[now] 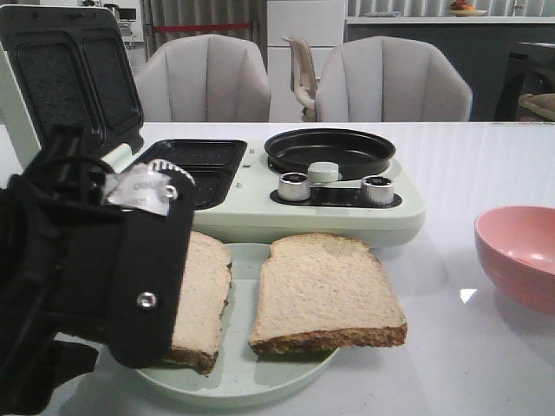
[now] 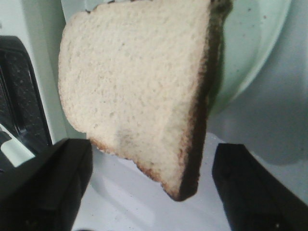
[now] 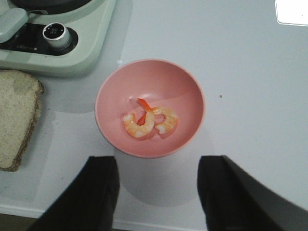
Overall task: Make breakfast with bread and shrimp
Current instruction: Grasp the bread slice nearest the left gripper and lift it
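White glossy table w/ grey chairs behind, kitchen bkgd.

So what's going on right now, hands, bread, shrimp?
Left gripper open over left bread slice on plate. Right gripper open above shrimp in pink bowl. Nothing blocking.

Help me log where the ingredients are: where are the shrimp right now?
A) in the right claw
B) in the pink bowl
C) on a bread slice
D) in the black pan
B: two shrimp lie at the bottom of the pink bowl.
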Controlling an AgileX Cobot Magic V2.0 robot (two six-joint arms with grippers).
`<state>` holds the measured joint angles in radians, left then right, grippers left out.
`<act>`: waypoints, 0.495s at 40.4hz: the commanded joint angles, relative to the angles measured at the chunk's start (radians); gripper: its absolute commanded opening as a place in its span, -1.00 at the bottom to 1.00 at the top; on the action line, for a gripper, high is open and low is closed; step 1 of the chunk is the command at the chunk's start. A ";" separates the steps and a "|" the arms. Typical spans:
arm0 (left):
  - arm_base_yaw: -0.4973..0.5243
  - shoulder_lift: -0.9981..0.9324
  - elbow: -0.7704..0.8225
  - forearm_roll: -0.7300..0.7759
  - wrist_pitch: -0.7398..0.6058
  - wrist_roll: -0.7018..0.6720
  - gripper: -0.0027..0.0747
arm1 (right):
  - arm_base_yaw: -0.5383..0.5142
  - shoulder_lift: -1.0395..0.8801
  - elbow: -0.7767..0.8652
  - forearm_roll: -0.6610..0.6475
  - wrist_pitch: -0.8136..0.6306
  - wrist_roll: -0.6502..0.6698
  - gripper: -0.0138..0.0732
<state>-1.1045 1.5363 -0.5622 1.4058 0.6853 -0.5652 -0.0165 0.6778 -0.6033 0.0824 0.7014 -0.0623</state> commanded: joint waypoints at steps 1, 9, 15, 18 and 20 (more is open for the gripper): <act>-0.002 0.018 -0.037 0.063 0.094 -0.015 0.52 | -0.004 0.006 -0.029 -0.001 -0.065 -0.001 0.43; -0.002 0.074 -0.037 0.084 0.121 -0.015 0.52 | -0.004 0.006 -0.029 -0.001 -0.065 -0.001 0.43; -0.002 0.089 -0.037 0.084 0.121 -0.015 0.45 | -0.004 0.006 -0.029 -0.001 -0.065 -0.001 0.43; -0.002 0.089 -0.037 0.084 0.121 -0.015 0.29 | -0.004 0.006 -0.029 -0.001 -0.065 -0.001 0.43; -0.002 0.089 -0.037 0.084 0.121 -0.015 0.18 | -0.004 0.006 -0.029 -0.001 -0.065 -0.001 0.43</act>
<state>-1.1045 1.6533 -0.5762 1.4612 0.7495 -0.5683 -0.0165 0.6778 -0.6033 0.0824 0.7014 -0.0623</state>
